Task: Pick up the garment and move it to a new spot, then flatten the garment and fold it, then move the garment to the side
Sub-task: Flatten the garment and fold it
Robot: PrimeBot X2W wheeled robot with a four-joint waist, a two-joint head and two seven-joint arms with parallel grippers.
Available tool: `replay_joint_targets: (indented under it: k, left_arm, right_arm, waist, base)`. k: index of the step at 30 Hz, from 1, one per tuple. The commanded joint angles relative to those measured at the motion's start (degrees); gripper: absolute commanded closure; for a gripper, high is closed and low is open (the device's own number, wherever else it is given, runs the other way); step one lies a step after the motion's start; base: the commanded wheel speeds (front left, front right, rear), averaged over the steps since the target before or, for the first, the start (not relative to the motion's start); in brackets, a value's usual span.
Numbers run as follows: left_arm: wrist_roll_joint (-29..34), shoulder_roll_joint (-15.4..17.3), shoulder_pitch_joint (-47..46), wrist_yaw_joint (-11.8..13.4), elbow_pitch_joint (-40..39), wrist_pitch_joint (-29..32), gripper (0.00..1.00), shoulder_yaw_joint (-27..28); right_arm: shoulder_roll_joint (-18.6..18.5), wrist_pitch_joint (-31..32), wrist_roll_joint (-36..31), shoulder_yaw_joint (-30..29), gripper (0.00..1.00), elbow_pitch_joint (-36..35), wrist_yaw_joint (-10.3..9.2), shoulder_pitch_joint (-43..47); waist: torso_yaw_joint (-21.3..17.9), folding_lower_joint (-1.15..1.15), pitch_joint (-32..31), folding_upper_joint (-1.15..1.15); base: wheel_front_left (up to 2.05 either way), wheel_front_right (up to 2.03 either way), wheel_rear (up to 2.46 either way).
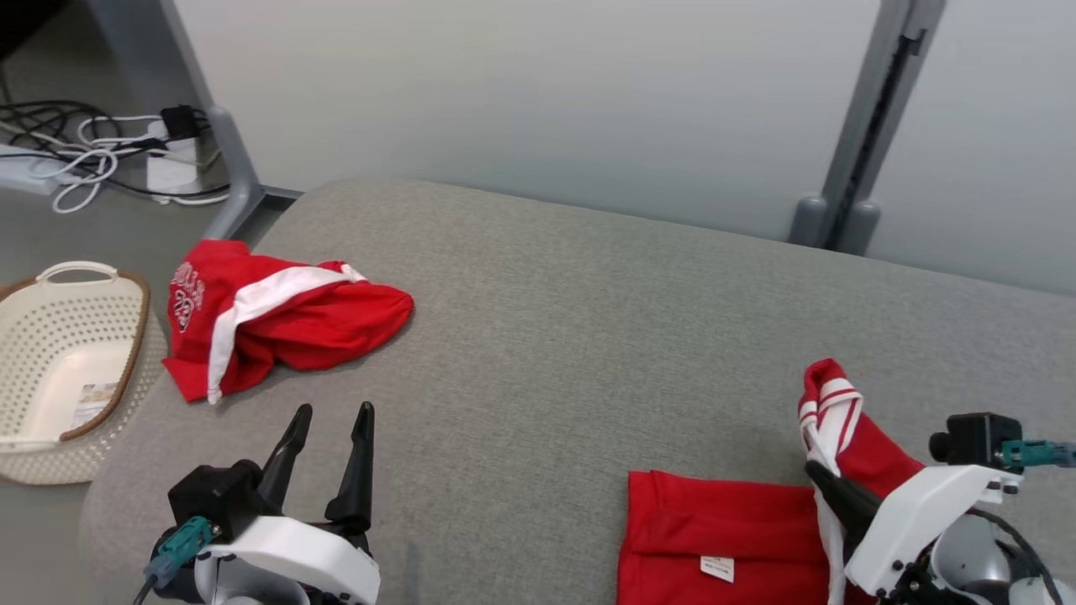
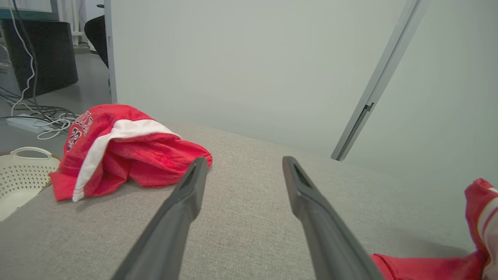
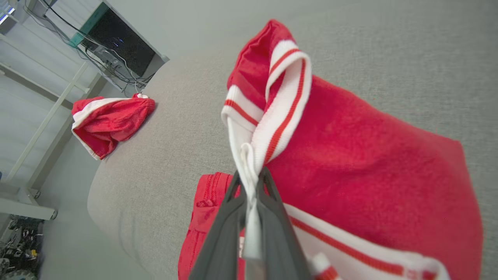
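The right tool (image 3: 251,177) is clamped on the white-striped band of the red garment (image 1: 714,521), that end raised at the desk's (image 1: 546,294) near right edge. The left tool (image 1: 334,410) stands wide open, empty, above the near left corner.

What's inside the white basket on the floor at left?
A paper label lies on the bottom of the basket; I see nothing else there. Its left part runs past the picture edge, so that corner cannot be checked.

A cream perforated basket (image 1: 42,328) sits on the floor beside a grey padded surface (image 1: 588,336); tangled cables (image 1: 84,165) lie beyond.
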Motion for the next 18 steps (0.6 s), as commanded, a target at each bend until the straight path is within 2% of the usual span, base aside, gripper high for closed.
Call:
replay_joint_targets:
  k: [1,8,15,16,17,18]
  left_arm:
    - [0.32,0.3,-1.14,-0.26,0.2,0.19,0.0,0.05]
    - [0.22,0.51,-2.18,-0.52,0.44,0.68,0.0,-0.23]
    - [-0.1,0.31,-2.33,-0.46,0.8,0.64,0.0,-0.23]
    - [-0.14,0.26,-2.41,-0.4,0.84,0.63,0.0,-0.22]
    - [-0.19,0.25,-2.46,-0.39,0.87,0.61,0.0,-0.15]
    - [-0.17,0.26,-2.51,-0.38,0.95,0.62,0.0,-0.2]
  right_arm:
    - [0.17,-0.75,0.44,0.76,1.0,1.25,0.14,-0.7]
    - [0.7,-2.26,1.43,4.15,1.0,6.91,0.14,-1.45]
    - [0.69,-4.51,3.23,8.11,1.0,12.12,0.14,-3.05]
    - [0.69,-4.87,3.41,8.58,0.9,12.84,0.14,-3.52]
    - [0.68,-5.31,3.64,9.18,0.62,13.52,0.14,-3.83]
    - [0.69,-5.64,3.86,9.74,0.0,14.21,0.13,-4.14]
  waist:
    - [3.16,0.0,0.01,0.0]
    - [7.1,0.0,0.61,0.0]
    - [7.47,0.0,1.26,0.0]
    - [7.23,0.0,1.32,0.0]
    - [6.9,0.0,1.36,0.0]
    - [6.55,0.0,1.37,0.0]
  base:
    - [0.0,0.0,0.0]
    - [0.0,0.0,0.0]
    - [0.0,0.0,0.0]
    - [0.0,0.0,0.0]
    - [0.0,0.0,0.0]
    - [0.0,0.0,0.0]
